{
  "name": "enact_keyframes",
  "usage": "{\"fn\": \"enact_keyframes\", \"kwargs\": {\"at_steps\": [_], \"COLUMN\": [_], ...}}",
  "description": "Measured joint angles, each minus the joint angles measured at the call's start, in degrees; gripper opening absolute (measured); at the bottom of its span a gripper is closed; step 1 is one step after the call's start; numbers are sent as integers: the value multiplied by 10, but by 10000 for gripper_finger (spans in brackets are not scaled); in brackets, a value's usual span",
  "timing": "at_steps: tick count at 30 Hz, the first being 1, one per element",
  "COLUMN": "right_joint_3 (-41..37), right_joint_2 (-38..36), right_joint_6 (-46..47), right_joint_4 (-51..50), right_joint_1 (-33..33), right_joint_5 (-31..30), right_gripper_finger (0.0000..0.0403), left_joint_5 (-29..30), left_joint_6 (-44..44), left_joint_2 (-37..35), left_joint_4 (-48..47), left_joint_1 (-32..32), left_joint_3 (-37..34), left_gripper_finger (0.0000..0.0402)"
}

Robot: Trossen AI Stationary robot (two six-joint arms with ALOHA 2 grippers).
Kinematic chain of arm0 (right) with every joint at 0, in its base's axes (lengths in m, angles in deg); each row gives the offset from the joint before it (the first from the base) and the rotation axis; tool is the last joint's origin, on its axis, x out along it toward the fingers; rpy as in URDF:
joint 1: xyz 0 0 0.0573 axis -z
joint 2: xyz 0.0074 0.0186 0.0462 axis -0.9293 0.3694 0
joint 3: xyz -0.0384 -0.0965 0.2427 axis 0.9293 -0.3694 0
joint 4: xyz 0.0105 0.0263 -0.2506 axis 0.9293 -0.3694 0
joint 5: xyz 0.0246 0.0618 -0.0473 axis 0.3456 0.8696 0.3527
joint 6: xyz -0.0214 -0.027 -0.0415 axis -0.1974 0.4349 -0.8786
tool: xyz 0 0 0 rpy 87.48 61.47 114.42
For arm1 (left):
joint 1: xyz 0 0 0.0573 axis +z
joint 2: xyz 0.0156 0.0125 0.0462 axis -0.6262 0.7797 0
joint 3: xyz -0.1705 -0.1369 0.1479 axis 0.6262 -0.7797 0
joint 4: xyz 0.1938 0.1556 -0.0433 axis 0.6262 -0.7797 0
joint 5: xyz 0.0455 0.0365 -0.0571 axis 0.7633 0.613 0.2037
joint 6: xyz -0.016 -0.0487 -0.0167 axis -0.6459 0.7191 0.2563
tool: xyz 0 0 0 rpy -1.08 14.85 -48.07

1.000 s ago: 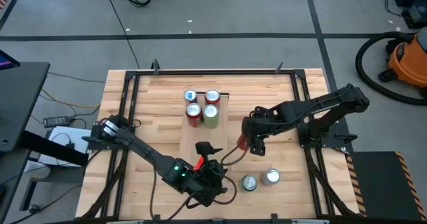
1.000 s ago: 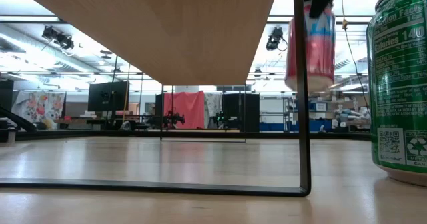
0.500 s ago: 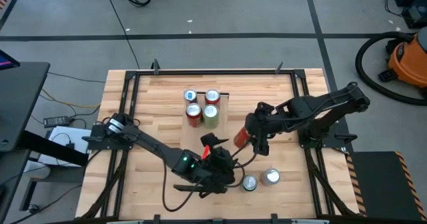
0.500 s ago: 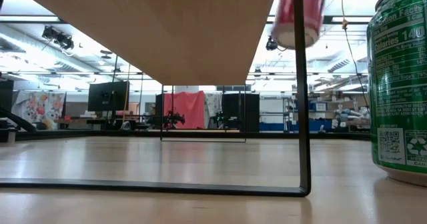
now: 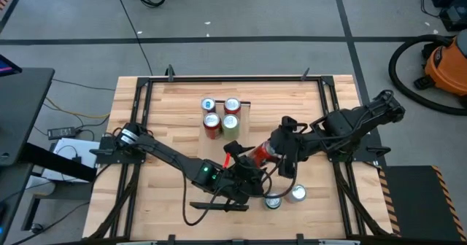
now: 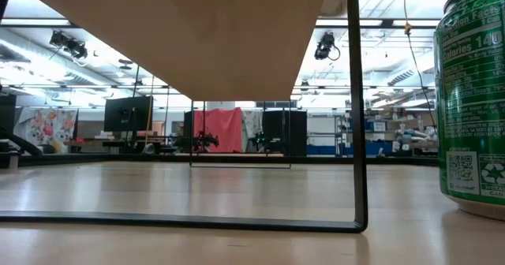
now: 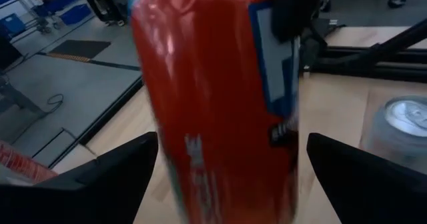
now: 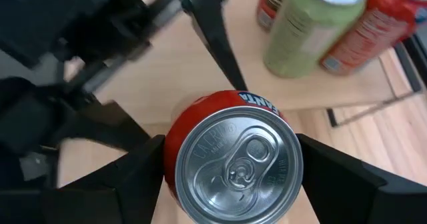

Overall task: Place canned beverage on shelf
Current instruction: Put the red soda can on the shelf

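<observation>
My right gripper (image 5: 274, 152) is shut on a red can (image 5: 260, 155) and holds it tilted above the table, just right of the shelf (image 5: 216, 147). The shelf is a light wood plank on black legs; several cans (image 5: 221, 115) stand at its far end. From the low view I see its underside (image 6: 197, 28). My left gripper (image 5: 246, 165) is open. Its two fingers (image 7: 113, 177) stand on either side of the red can (image 7: 207, 84). Whether they touch it I cannot tell. My right gripper pinches the red can between its two fingers (image 8: 133, 174), on opposite sides of the wall near the top end (image 8: 175, 132). The fingers come from the table's right, slanting down. The can is lifted clear and tilted, with its lid (image 8: 233, 159) toward the wrist.
Two more cans (image 5: 272, 200) (image 5: 295, 194) stand on the table near its front edge, just below the grippers. A green can (image 6: 473, 99) fills the right of the low view beside the shelf's black leg (image 6: 355, 99). A black frame (image 5: 233, 78) rims the table.
My right gripper has lifted the red can and carried it toward the shelf and the left gripper, tipping it over more. In the low view the can has risen out of the picture. My left gripper has swung toward the table's right, up to the can, and has stayed open.
</observation>
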Motion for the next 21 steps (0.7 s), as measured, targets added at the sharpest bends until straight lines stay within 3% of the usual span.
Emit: {"fn": "enact_keyframes", "kwargs": {"at_steps": [7, 16, 21], "right_joint_3": [0, 0, 0], "right_joint_2": [0, 1, 1], "right_joint_6": [7, 17, 2], "right_joint_4": [18, 16, 15], "right_joint_1": [-6, -4, -3], "right_joint_5": [9, -2, 8], "right_gripper_finger": [314, 315, 318], "left_joint_5": [-6, -8, -14], "left_joint_6": [-20, -22, -42], "left_joint_2": [0, 0, -1], "left_joint_4": [3, -4, -7], "left_joint_1": [3, 3, 2], "left_joint_3": [0, 0, 0], "left_gripper_finger": [388, 309, 314]}}
